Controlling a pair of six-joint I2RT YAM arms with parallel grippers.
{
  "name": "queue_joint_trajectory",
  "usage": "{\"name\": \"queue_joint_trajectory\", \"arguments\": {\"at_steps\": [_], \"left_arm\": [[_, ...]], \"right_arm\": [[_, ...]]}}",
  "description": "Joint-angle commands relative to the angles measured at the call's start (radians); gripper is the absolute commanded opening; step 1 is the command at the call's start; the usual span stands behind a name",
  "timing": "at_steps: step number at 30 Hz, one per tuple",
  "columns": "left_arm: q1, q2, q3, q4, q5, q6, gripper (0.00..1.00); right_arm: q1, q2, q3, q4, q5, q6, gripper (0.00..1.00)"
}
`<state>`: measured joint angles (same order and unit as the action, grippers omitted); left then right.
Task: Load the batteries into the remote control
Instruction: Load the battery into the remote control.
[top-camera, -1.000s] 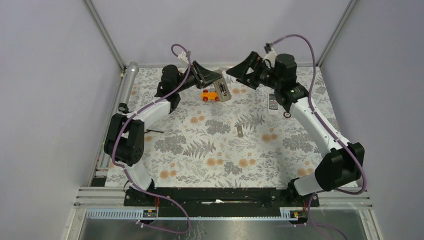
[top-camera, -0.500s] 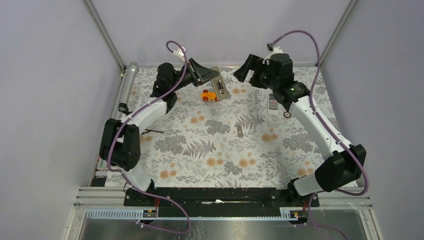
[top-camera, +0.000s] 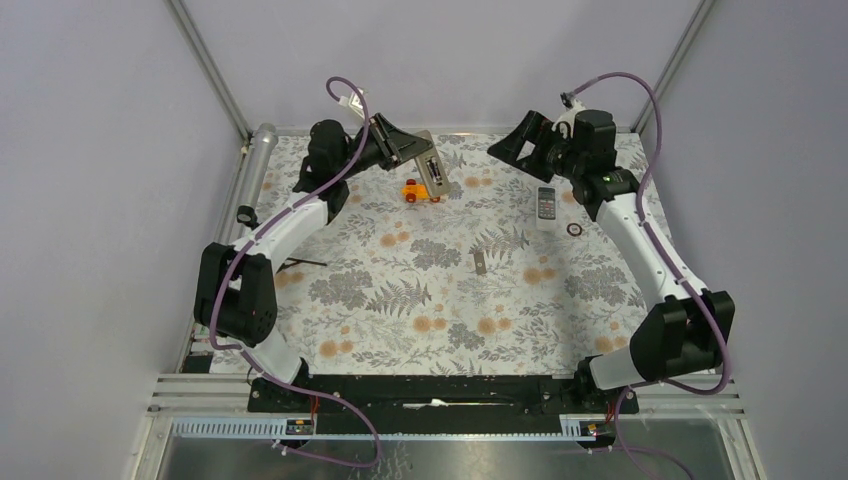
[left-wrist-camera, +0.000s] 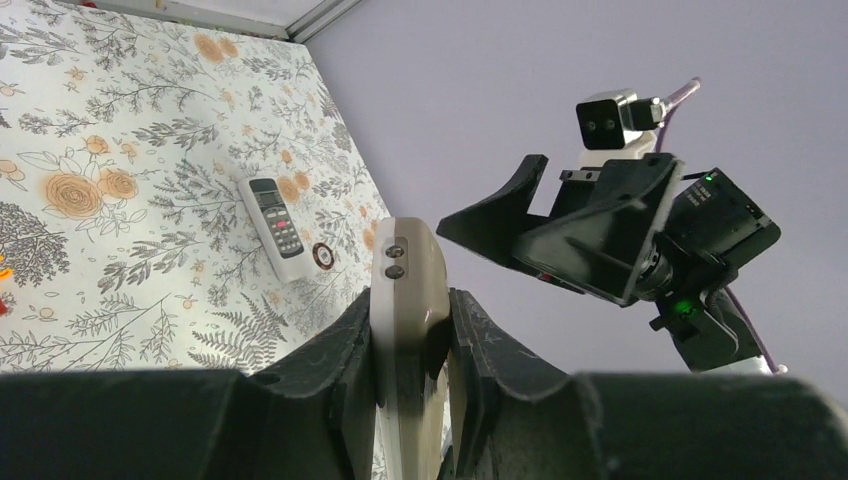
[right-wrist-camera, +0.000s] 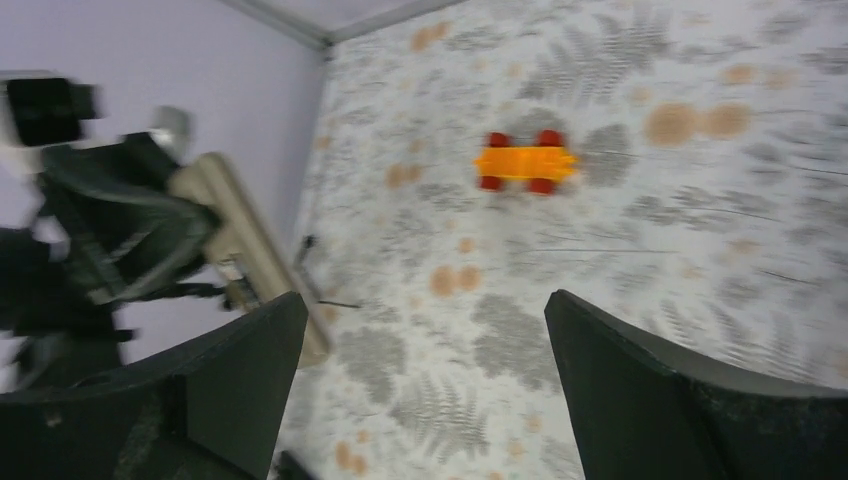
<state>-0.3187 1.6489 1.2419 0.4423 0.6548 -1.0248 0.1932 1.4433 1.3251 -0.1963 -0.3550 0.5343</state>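
**Overhead view.** The left gripper (top-camera: 412, 155) is pinched tight on the remote control (top-camera: 438, 178). It holds it raised over the far middle part of the table (top-camera: 400, 330), just above an orange toy (top-camera: 421, 190). One end of the remote control juts free beyond the grip, which I judge is meant to offer it to the other arm for loading. The right gripper (top-camera: 512, 147) hangs opposite, jaws spread wide with nothing between them, near the remote control but not touching it. A white remote (top-camera: 546, 203) and a black ring (top-camera: 574, 229) lie on the table beneath the right arm. The batteries cannot be made out.

**Left wrist view.** Both fingers (left-wrist-camera: 335, 350) press on the remote control, which stands edge-on between them. Its free end, bearing two small round marks (screws or studs, too small to tell), points toward the right gripper. The hold looks centred and square.

**Right wrist view.** The picture is blurred. The right fingers (right-wrist-camera: 680, 400) are spread and empty. The remote control sits far to the left, well off the line between them, and the orange toy lies ahead on the table. No batteries show here either, so in my judgement the right gripper will go to the held remote control empty.
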Motion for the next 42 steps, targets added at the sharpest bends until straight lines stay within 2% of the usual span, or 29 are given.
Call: {"name": "queue_joint_trajectory", "arguments": {"at_steps": [1,5,12,20,22,27,34,42], "left_arm": [[-0.001,-0.046,0.049,0.068,-0.013,-0.014,0.0],[-0.009,-0.05,0.042,0.091,-0.01,-0.044,0.0],[-0.025,-0.055,0.039,0.124,0.008,-0.069,0.0],[-0.038,-0.065,0.009,0.175,0.021,-0.089,0.0],[-0.04,-0.065,0.005,0.194,0.028,-0.089,0.0],[-0.04,-0.064,-0.002,0.228,0.048,-0.082,0.0],[-0.04,-0.065,-0.003,0.231,0.059,-0.07,0.0],[-0.04,-0.057,0.03,0.181,0.054,-0.097,0.0]], "right_arm": [[0.037,0.019,-0.033,0.312,-0.344,0.355,0.96],[0.109,0.051,-0.078,0.478,-0.374,0.556,0.96],[0.169,0.111,-0.048,0.467,-0.328,0.644,0.99],[0.181,0.157,-0.059,0.575,-0.36,0.797,0.99],[0.185,0.168,-0.054,0.572,-0.369,0.82,0.96],[0.186,0.187,-0.072,0.595,-0.385,0.873,0.8],[0.186,0.204,-0.087,0.645,-0.406,0.921,0.74],[0.186,0.201,-0.122,0.66,-0.414,0.921,0.56]]}}
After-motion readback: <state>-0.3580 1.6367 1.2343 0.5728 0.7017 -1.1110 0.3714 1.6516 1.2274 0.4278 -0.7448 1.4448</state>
